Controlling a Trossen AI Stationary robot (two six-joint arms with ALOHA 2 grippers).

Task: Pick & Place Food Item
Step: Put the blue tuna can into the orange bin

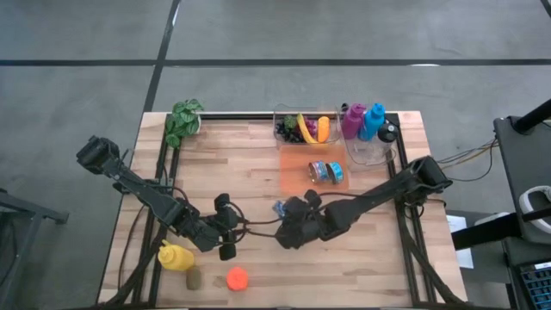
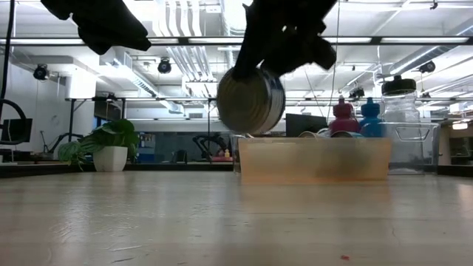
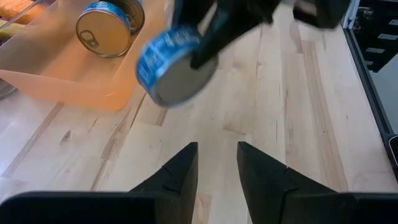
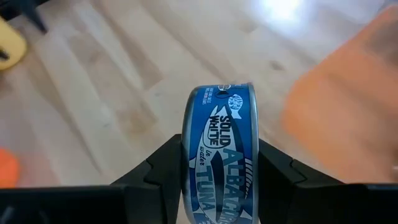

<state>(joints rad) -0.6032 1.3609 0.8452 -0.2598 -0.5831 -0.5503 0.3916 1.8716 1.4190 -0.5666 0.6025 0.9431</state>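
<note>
The right gripper (image 4: 217, 171) clamps a tuna can (image 4: 219, 155) on edge, held above the wooden table (image 1: 250, 164) just short of the orange tray (image 1: 293, 172), where two more cans (image 1: 325, 171) lie. The left gripper (image 3: 216, 167), fingers slightly apart and empty, hovers close by, facing it.

Ahead of the left gripper (image 3: 216, 165), whose fingers stand apart and empty, the right gripper (image 3: 214, 28) clamps a blue can (image 3: 175, 64) above the table (image 3: 298, 112); beyond it, an orange tray (image 3: 74, 87) holds two more cans.
</note>
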